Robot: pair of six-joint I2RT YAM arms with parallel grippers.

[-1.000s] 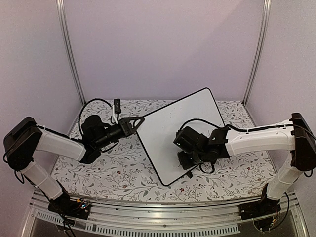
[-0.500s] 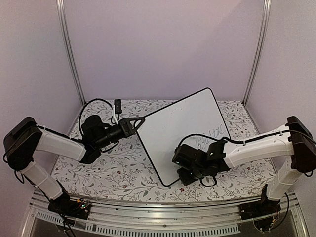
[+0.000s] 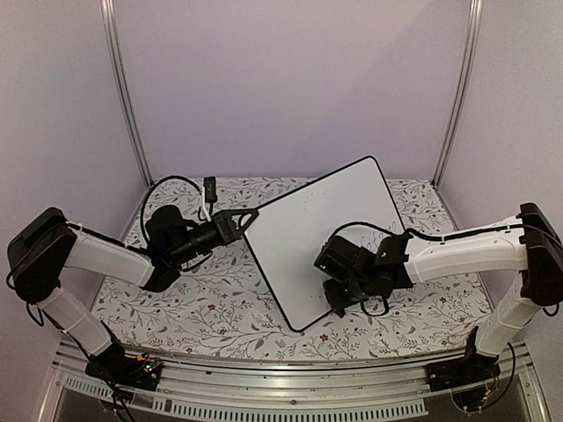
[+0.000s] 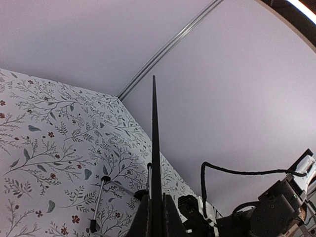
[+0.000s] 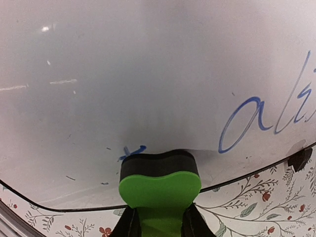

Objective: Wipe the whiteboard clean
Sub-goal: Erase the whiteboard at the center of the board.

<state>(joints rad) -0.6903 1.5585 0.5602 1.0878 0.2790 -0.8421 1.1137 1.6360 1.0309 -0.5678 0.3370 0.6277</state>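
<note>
I see the whiteboard (image 3: 308, 237) held at a tilt mid-worktop (image 3: 202, 303). My left gripper (image 3: 246, 214) pinches its 9 o'clock corner. My right gripper (image 3: 338, 305) presses a clamped green eraser (image 5: 160, 183) near its 5 o'clock edge.

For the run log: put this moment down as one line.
left gripper: shut on whiteboard edge | right gripper: shut on green eraser, against whiteboard | blue writing: not yet erased

Right pincer (image 5: 159, 223) slightly farther right
</note>
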